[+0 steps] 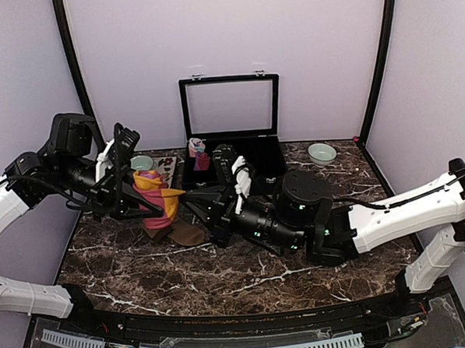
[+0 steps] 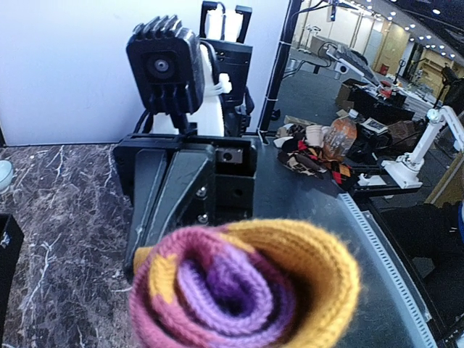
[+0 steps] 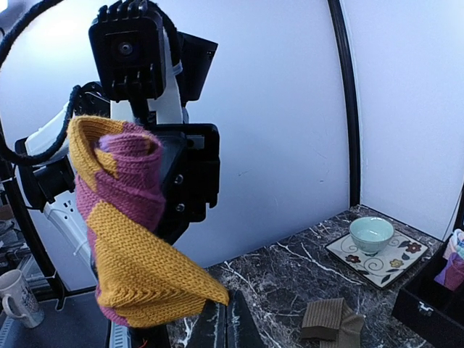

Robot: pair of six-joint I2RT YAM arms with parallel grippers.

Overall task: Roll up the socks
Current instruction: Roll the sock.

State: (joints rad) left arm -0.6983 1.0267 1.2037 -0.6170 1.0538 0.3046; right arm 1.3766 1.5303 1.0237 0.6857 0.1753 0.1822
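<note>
Just left of the open black case (image 1: 227, 80), above the marble table (image 1: 222, 277), the left gripper (image 1: 137, 185) carries the striped sock (image 3: 123, 217) clear of the surface. It is clamped on the bundle, though its fingers are buried in the fabric. The sock is wound into a loose roll, purple at the core, maroon around that, and orange outermost. An orange flap hangs down and out toward the case. The right gripper (image 1: 188, 198) comes in from the case side and faces the left one. Its fingers are pressed together at the tip of that flap and appear to pinch its corner. Below the roll, in front of the case's left corner, the tan-brown sock (image 1: 183, 234) lies flat on the table, touching neither gripper. Left of the case, near the back wall, a pale green bowl (image 3: 371, 233) sits on a flower-patterned square plate (image 3: 391, 267). Inside the case, at its left end, rests a pink and light-blue bundle (image 1: 195, 148). To the right of the case stands a second pale green bowl (image 1: 322, 153).
</note>
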